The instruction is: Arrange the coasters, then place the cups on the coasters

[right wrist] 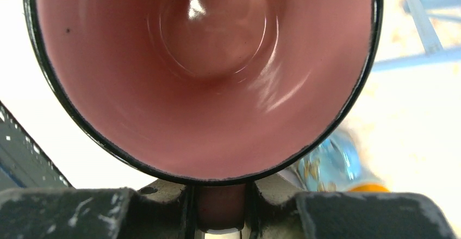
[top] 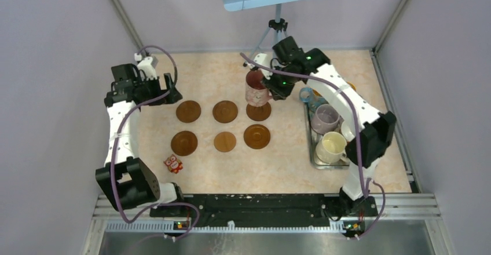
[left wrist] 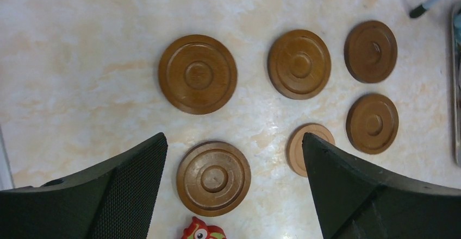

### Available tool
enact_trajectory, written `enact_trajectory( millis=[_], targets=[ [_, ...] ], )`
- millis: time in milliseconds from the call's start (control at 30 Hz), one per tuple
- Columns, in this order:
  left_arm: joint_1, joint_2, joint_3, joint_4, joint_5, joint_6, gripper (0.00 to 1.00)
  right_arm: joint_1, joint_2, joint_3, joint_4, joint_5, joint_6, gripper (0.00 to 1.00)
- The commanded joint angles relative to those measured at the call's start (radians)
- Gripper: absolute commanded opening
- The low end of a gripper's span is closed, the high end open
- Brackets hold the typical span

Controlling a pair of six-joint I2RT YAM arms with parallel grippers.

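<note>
Six brown coasters lie in two rows of three; the back right coaster (top: 259, 115) is partly covered by the pink cup (top: 255, 90). My right gripper (top: 271, 84) is shut on the handle of this cup (right wrist: 206, 76) and holds it upright over that coaster; whether it touches I cannot tell. The lighter, smaller coaster (top: 224, 141) is front middle. My left gripper (top: 147, 86) hangs open at the far left, near the back left coaster, with nothing between its fingers (left wrist: 136, 184).
A steel tray (top: 313, 150) at the right holds a lavender cup (top: 325, 117), a cream cup (top: 331, 146) and a blue cup (top: 307, 95). A small red owl (top: 172, 163) stands by the front left coaster. A tripod (top: 277, 32) stands at the back.
</note>
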Motion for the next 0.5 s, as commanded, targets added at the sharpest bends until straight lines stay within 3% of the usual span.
enact_trajectory(
  millis=[0,300,467],
  targets=[
    [0.097,0.006,0.05,0.005,-0.022,-0.11,0.99,0.081,0.104,0.174,0.161,0.021,0.132,0.0],
    [0.204,0.024,0.021,0.041,0.04,-0.173,0.99,0.241,0.455,0.514,0.198,0.038,0.186,0.0],
    [0.221,0.019,0.017,0.042,0.044,-0.172,0.99,0.276,0.537,0.558,0.32,0.015,0.252,0.0]
  ],
)
